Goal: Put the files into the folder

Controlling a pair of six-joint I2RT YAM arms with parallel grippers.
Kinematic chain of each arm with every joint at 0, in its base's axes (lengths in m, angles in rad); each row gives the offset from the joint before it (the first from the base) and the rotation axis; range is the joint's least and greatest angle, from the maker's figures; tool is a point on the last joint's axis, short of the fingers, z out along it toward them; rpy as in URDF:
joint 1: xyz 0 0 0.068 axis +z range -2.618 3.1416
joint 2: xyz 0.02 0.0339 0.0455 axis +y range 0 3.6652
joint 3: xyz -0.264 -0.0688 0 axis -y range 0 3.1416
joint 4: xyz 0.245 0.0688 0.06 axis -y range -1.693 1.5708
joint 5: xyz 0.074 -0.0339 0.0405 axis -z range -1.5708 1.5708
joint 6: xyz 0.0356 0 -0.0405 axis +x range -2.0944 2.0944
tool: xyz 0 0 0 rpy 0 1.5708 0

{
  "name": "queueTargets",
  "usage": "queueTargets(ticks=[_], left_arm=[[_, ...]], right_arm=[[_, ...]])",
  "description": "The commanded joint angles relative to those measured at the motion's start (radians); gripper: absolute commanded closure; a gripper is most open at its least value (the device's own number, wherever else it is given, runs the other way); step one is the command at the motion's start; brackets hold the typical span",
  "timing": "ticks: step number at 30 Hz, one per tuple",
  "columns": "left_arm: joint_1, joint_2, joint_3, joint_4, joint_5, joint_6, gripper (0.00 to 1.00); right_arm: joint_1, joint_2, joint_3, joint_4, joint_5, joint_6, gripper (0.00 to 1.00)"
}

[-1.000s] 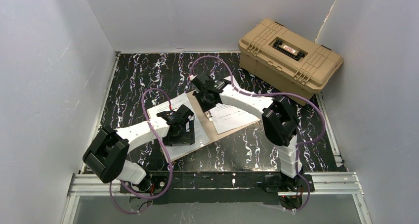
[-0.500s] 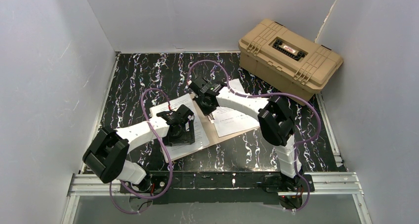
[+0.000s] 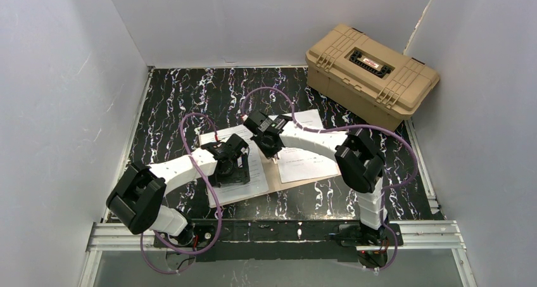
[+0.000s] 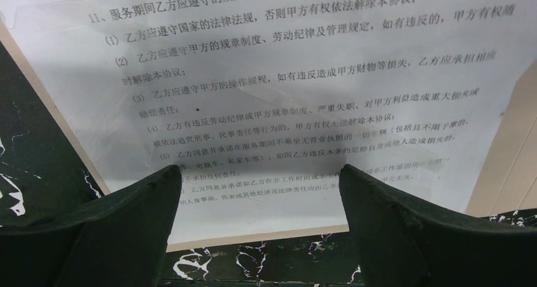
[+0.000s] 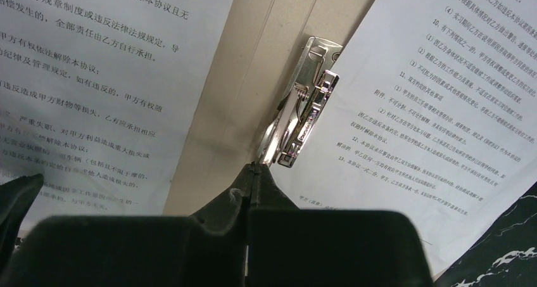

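Note:
The tan folder (image 3: 272,175) lies open on the table. One white printed sheet (image 3: 256,176) lies on its left half and another (image 3: 310,161) on its right half. My left gripper (image 3: 231,166) is open and hovers low over the left sheet's (image 4: 285,78) near edge, with fingertips (image 4: 166,176) wide apart. My right gripper (image 3: 270,142) is shut at the spine. In the right wrist view its tips (image 5: 254,168) pinch the lower end of the silver clip (image 5: 307,97), between the left sheet (image 5: 95,78) and the right sheet (image 5: 443,109). Bare folder (image 5: 253,78) shows beside the clip.
A bulky tan plastic case (image 3: 370,71) with latches stands at the back right, close to the folder's far right corner. White walls close in the black marbled table (image 3: 171,97) on the left, back and right. The right arm's forearm crosses over the right sheet.
My right gripper has moved toward me at the spine. The folder and its sheets have turned with it, so the right half lies nearer. The left arm has not moved.

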State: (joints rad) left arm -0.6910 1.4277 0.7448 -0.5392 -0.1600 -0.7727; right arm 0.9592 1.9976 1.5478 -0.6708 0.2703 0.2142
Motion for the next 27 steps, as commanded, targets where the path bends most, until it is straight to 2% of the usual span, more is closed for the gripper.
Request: queueTargets(ticks=[1,16,27], left_arm=[[0.001,0.072,-0.084,0.085,0.074,-0.057,0.07],[0.015,0.062,-0.098,0.099,0.077,-0.086,0.07],[0.018,0.067,-0.096,0.099,0.077,-0.084,0.07]], right_arm=[[0.006,-0.029,-0.087,-0.030,0.001,0.031,0.99],[0.050,-0.031,-0.246,-0.042,0.110,0.047,0.99],[0.073,-0.002,-0.326,0.002,0.099,0.083,0.99]])
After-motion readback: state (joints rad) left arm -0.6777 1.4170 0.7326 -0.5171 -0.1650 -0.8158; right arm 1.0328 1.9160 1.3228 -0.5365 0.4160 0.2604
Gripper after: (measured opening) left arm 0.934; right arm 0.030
